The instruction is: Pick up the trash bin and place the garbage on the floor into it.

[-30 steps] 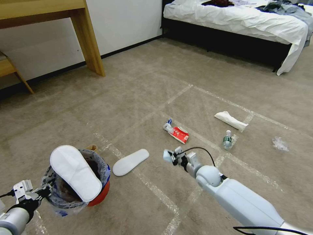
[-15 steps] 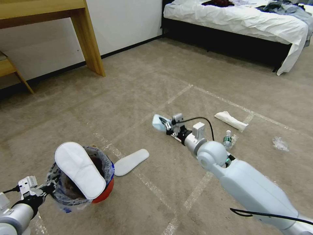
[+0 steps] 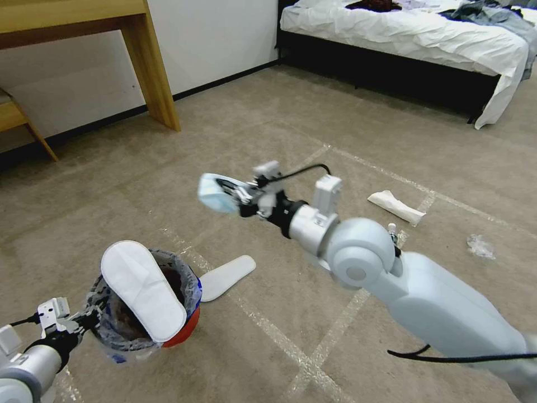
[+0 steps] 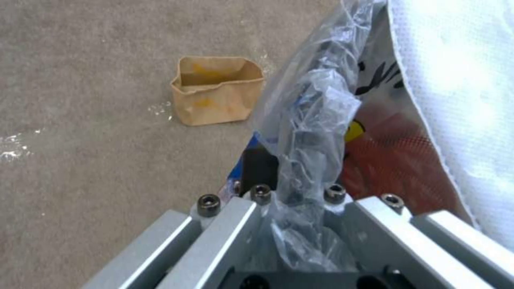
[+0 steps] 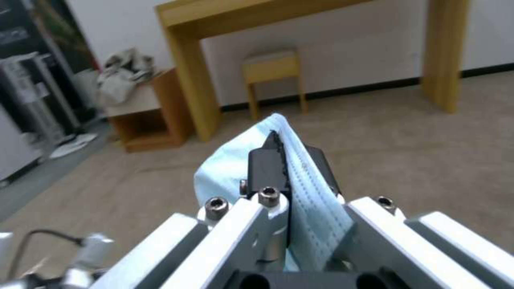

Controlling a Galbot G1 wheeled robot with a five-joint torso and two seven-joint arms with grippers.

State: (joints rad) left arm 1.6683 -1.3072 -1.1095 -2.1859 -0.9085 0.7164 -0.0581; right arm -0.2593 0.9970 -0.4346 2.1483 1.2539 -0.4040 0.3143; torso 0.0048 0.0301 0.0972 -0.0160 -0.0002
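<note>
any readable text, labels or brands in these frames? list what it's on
No text is legible.
Bin liner: black lettering at the rim, creased and partly hidden, unreadable.
Bottle behind the right arm: too small to read a label.
Blue mask, slippers, paper bag: no print visible.

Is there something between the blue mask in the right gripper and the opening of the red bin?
Yes. A white slipper lies slanted across the mouth of the bin, which the left gripper holds by its bag, and covers much of it. The right gripper carries the mask in open air above the carpet.
</note>
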